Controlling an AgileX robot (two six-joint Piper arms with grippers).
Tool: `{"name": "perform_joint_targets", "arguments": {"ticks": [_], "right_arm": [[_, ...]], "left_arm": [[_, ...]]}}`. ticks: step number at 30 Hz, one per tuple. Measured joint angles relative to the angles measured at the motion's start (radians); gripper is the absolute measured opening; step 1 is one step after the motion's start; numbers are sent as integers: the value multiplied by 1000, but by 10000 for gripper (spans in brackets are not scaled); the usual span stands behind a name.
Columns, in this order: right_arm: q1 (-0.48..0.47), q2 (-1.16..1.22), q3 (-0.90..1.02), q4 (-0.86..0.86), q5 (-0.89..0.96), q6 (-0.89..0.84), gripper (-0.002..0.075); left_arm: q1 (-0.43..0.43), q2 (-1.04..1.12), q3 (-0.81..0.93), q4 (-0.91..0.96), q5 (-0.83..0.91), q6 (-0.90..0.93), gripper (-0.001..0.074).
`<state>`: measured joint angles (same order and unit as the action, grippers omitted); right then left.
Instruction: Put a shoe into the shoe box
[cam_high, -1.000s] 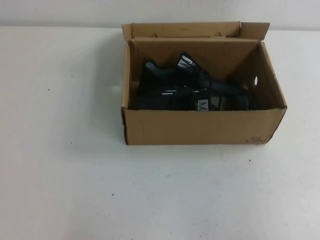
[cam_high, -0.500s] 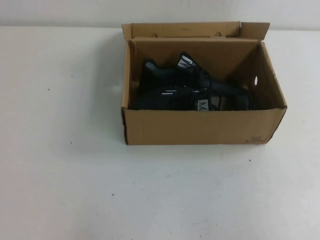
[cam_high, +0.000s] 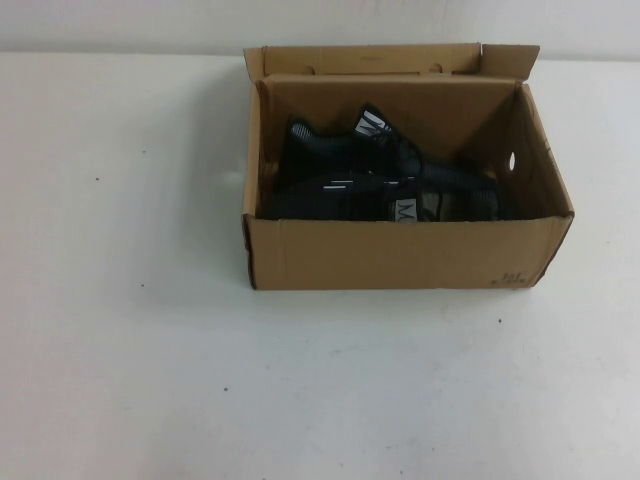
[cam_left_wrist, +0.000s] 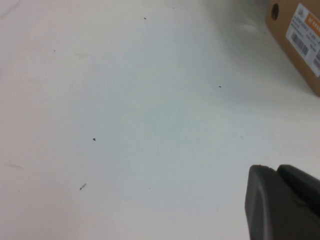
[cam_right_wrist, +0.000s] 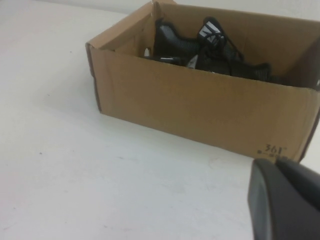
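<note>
i see the black mesh sneaker (cam_high: 400, 200), grey "m" tongue patch up, inside the cardboard shoe box (cam_high: 400, 255); left gripper (cam_left_wrist: 282, 202) and right gripper (cam_right_wrist: 285, 200) hang above the table (cam_high: 150, 350), whether spread i cannot tell.

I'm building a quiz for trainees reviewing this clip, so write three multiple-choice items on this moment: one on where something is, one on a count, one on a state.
1. Where is the shoe with the "M" patch?
A. On the table, left of the box
B. Inside the shoe box
C. Held by a claw

2. How many black sneakers lie in the box?
A. One
B. Two
C. Four

3. What state is the box in?
A. Open, flaps up
B. Closed
C. Tipped on its side

Key: 1 B, the high view shows it against the near wall inside the box. 2 B, a second sneaker with a white striped tab lies behind it. 3 A, the far flap stands upright and the inside shows.

The left claw hangs over bare table; the right claw hangs in front of the box. Neither holds anything.
</note>
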<state>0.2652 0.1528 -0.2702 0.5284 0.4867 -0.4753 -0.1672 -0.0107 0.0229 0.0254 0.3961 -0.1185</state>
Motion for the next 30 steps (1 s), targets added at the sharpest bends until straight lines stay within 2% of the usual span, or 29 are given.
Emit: {"name": "perform_joint_targets", "arguments": {"ticks": [9, 15, 18, 25, 30], "right_arm": [[-13, 0, 0, -69, -16, 8, -15], [-67, 0, 0, -261, -35, 248, -15], [-112, 0, 31, -310, -116, 292, -15], [-150, -93, 237, -297, -376, 310, -17], [-150, -160, 293, -287, -306, 313, -17]], "left_arm": [[0, 0, 0, 0, 0, 0, -1], [0, 0, 0, 1, 0, 0, -1], [0, 0, 0, 2, 0, 0, -1], [0, 0, 0, 2, 0, 0, -1], [0, 0, 0, 3, 0, 0, -1]]}}
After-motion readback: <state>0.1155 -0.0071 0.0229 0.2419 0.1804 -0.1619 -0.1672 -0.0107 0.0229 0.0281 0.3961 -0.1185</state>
